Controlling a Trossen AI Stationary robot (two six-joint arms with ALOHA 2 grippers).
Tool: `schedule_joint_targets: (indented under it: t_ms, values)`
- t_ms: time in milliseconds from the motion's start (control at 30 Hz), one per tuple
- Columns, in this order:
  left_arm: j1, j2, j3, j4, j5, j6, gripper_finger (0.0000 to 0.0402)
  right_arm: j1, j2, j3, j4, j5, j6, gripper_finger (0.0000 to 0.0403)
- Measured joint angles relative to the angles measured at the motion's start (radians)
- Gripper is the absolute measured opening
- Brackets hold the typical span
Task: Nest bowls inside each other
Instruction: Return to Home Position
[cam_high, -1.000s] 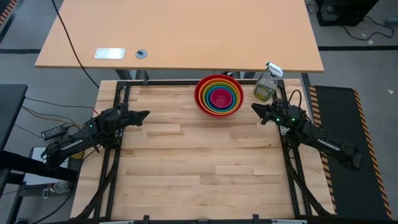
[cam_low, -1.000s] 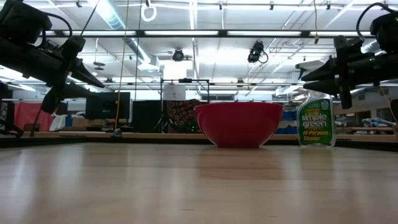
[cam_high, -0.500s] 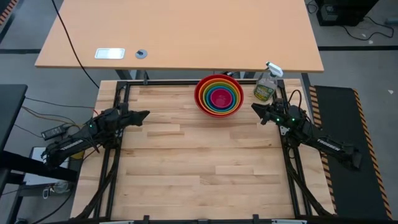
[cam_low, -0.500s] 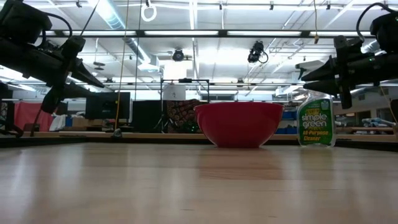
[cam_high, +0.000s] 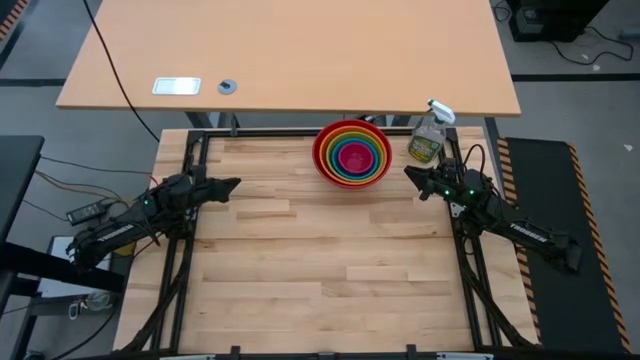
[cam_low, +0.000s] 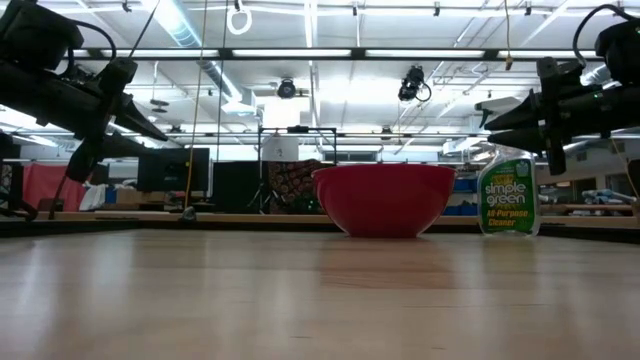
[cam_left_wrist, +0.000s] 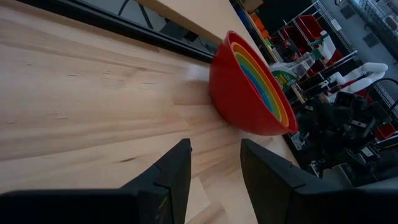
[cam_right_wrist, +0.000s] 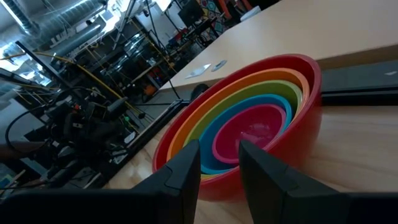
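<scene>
The bowls (cam_high: 352, 153) sit nested one inside another at the far middle of the wooden table: red outermost, then orange, lime green, blue, and pink (cam_right_wrist: 252, 134) innermost. The red bowl (cam_low: 384, 198) rests on its base. My left gripper (cam_high: 232, 185) hovers at the table's left edge, open, fingers empty and pointing toward the bowls (cam_left_wrist: 252, 84). My right gripper (cam_high: 410, 176) hovers at the right edge, near the stack, open and empty.
A clear spray bottle (cam_high: 428, 137) with a green label stands at the far right corner, just beyond my right gripper. A larger desk (cam_high: 290, 55) lies beyond the table's far edge. Bare wood stretches across the table's middle and near half.
</scene>
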Motion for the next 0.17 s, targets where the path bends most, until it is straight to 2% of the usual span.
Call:
schedule_joint_targets:
  t_ms: [167]
  values:
    - [0.000, 0.000, 0.000, 0.000, 0.000, 0.000, 0.0141, 0.000, 0.000, 0.000, 0.000, 0.000, 0.000, 0.0118]
